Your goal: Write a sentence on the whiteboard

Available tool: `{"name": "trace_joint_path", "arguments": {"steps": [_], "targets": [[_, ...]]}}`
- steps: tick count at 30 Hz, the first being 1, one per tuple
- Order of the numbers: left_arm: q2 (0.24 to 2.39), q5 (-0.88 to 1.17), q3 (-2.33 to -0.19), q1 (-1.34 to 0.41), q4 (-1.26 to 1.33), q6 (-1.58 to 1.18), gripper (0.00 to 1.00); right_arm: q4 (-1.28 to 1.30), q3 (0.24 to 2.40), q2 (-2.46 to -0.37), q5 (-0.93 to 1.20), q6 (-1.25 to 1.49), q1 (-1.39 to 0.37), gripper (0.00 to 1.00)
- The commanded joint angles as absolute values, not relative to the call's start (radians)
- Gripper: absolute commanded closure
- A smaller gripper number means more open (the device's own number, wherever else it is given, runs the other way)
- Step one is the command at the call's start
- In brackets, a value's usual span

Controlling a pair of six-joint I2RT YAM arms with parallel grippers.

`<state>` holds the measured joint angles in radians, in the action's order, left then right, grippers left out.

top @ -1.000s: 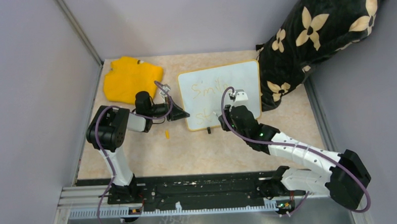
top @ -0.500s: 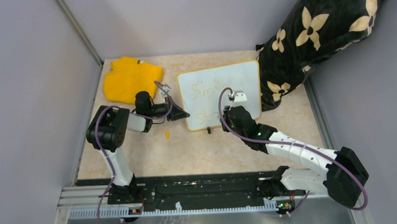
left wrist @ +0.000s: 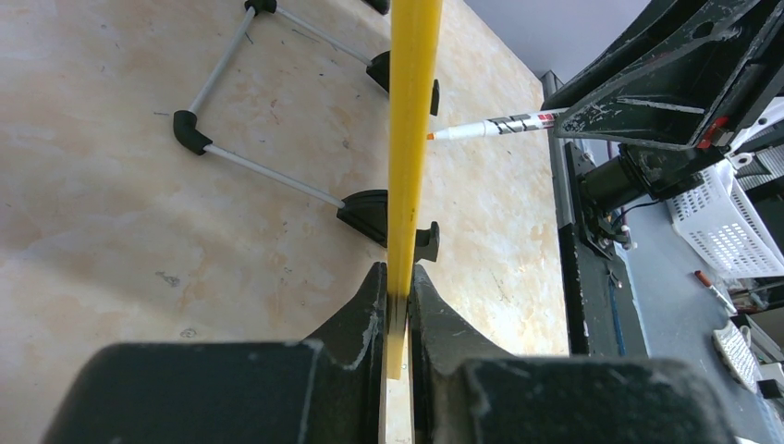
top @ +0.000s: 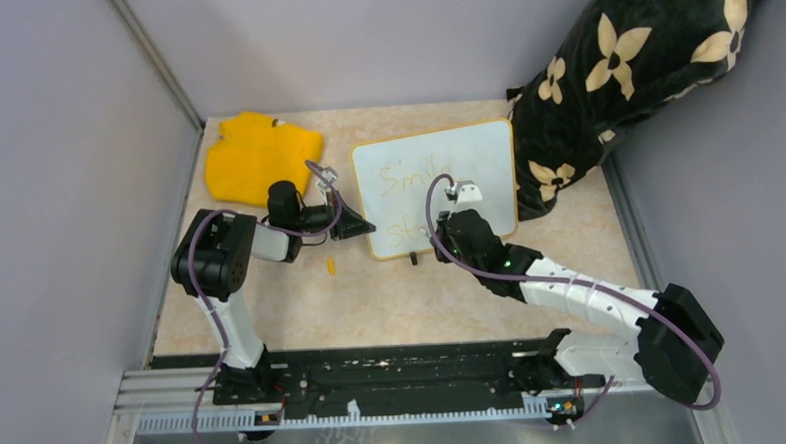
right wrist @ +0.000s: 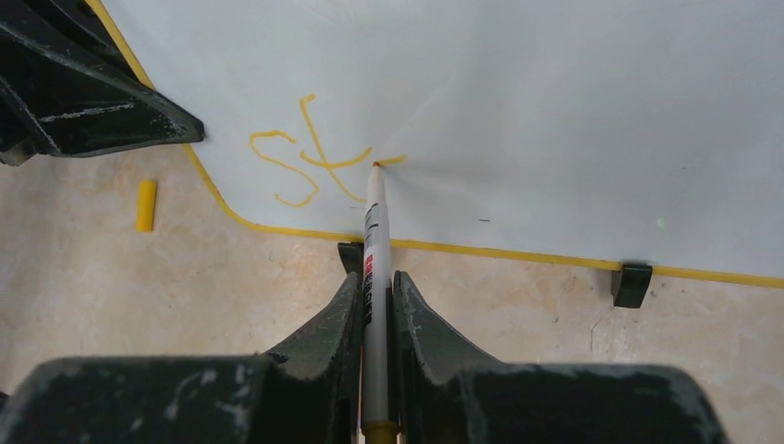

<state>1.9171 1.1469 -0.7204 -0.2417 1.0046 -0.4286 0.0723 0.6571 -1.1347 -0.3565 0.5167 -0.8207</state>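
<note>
The whiteboard point(top: 486, 153) stands tilted at mid-table, white with a thin yellow rim. The sentence so written reads "Smile" point(top: 407, 176) on top and "St" point(right wrist: 305, 162) below, in yellow-orange. My left gripper point(top: 362, 226) is shut on the board's left edge; the left wrist view shows the jaws point(left wrist: 398, 296) pinching the yellow rim point(left wrist: 411, 139). My right gripper point(right wrist: 374, 291) is shut on a white marker point(right wrist: 374, 231). The marker's tip touches the board just right of the "t". The marker also shows in the left wrist view point(left wrist: 499, 125).
A yellow cloth point(top: 261, 153) lies at the back left. A black flowered cushion point(top: 632, 61) leans at the back right, touching the board's right side. A small yellow marker cap point(top: 330, 267) lies on the table left of the board. Black clip feet point(right wrist: 631, 282) stand under the board's near edge.
My right gripper has come down a little with the marker, at the lower line of writing. The left gripper and the board have not moved.
</note>
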Motion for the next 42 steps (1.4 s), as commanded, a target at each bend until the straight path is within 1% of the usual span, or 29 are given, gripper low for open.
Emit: {"name": "trace_joint_path", "arguments": {"steps": [1, 21, 42], "targets": [[1.928, 1.120, -0.723, -0.249, 0.940, -0.417, 1.00, 0.021, 0.689, -1.157, -0.370, 0.505, -0.813, 1.00], [1.928, 1.119, -0.723, -0.249, 0.936, -0.416, 1.00, 0.106, 0.619, -1.088, -0.411, 0.518, -0.813, 1.00], [1.928, 1.121, -0.725, -0.249, 0.938, -0.417, 1.00, 0.096, 0.736, -1.143, -0.445, 0.473, -0.812, 1.00]]}}
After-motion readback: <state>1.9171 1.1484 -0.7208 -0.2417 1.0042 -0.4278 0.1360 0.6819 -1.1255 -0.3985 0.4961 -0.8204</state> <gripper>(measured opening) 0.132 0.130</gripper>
